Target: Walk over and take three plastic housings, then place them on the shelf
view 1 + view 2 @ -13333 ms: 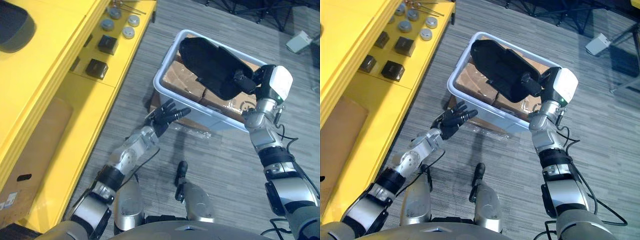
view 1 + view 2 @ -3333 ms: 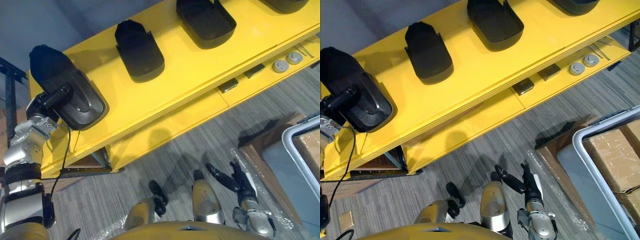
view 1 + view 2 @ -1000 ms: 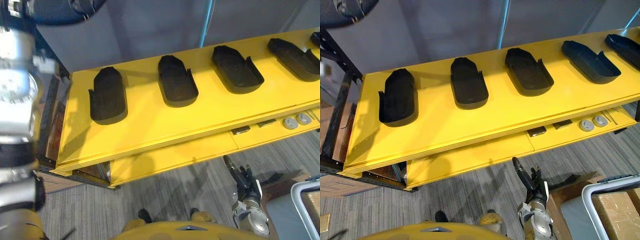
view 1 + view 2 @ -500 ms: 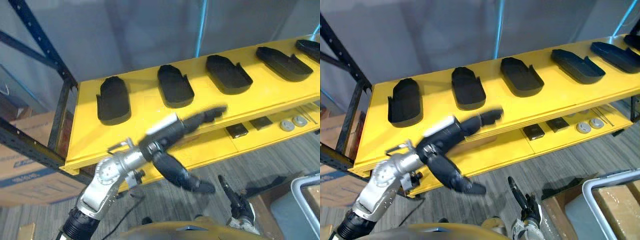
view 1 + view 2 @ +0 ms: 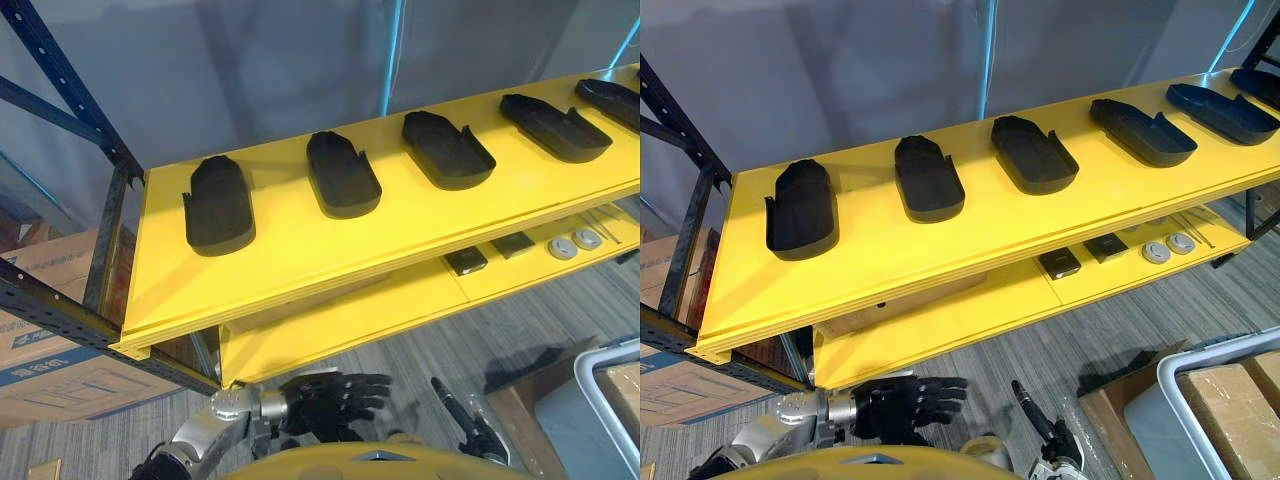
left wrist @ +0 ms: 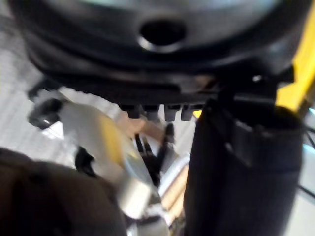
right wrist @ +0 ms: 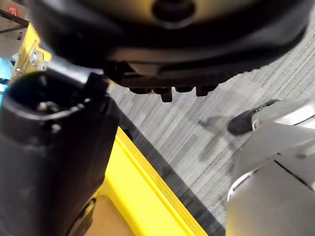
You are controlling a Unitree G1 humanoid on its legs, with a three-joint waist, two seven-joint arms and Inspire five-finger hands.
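Several black plastic housings lie in a row on the yellow top shelf (image 5: 300,250). The leftmost housing (image 5: 219,203) sits near the shelf's left end, a second housing (image 5: 343,174) beside it, a third housing (image 5: 448,149) further right, and more run on to the right. My left hand (image 5: 322,403) hangs low in front of the shelf's lower board, fingers straight and spread, holding nothing. My right hand (image 5: 472,427) is low at the lower right, fingers straight and empty. The right wrist view shows its straight fingertips (image 7: 166,93) over the striped grey floor.
The lower yellow shelf (image 5: 430,300) carries small black boxes (image 5: 465,262) and round metal discs (image 5: 563,249). A blue rack post (image 5: 70,90) stands at the left, with a cardboard box (image 5: 50,370) beneath. A white bin (image 5: 1210,400) holding cardboard boxes sits on the floor at the lower right.
My left arm has dropped from in front of the shelf down to low by my body. The view has shifted a little. The housings on the shelf lie as before.
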